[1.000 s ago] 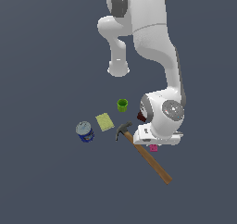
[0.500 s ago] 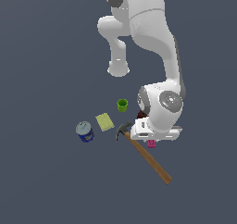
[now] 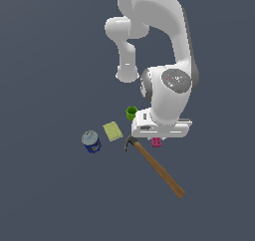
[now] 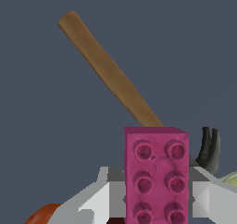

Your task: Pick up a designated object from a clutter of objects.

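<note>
The designated object, a magenta-pink studded brick (image 4: 156,172), sits between my gripper's (image 4: 155,195) two grey fingers (image 4: 99,197), which press against its two sides. In the exterior view the pink brick (image 3: 157,142) hangs just under the white hand of the gripper (image 3: 157,137), above the floor beside the hammer. Around it lies the clutter: the hammer's wooden handle (image 4: 109,72) and dark claw (image 4: 209,146), and an orange ball's edge (image 4: 40,214). I can see only a sliver of the dark brick.
A green cup (image 3: 131,112) stands beside the hand on the exterior view's left. Further left lie a yellow-green pad (image 3: 113,131) and a blue can (image 3: 91,141). The hammer (image 3: 155,166) runs diagonally below the hand, head toward the pad.
The hand has risen and shifted slightly to the exterior view's left, carrying the pink brick up with it. The other objects stay where they were.
</note>
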Controlling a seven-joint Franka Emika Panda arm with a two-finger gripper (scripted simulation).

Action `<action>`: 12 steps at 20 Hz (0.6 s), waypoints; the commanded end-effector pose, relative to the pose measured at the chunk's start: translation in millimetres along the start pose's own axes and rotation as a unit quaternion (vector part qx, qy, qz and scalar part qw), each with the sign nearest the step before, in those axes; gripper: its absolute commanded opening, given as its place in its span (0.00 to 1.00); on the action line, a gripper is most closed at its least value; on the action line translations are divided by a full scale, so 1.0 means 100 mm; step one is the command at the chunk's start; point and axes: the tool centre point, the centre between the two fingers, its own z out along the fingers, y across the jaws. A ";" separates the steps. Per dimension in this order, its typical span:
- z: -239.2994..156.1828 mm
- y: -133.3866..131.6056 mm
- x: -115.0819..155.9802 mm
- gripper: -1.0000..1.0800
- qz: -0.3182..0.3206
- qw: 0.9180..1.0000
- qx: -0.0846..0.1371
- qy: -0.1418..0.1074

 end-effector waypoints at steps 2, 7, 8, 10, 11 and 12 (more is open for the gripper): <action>-0.35 0.17 -0.08 0.00 0.000 1.000 0.000 0.000; -0.89 0.43 -0.20 0.00 0.000 1.000 0.000 -0.002; -1.00 0.48 -0.22 0.00 0.000 1.000 0.000 -0.002; -1.20 0.57 -0.26 0.00 0.000 1.000 0.000 -0.002; -1.29 0.62 -0.28 0.00 0.000 1.000 0.000 -0.003; -1.39 0.66 -0.29 0.00 0.000 1.000 0.000 -0.003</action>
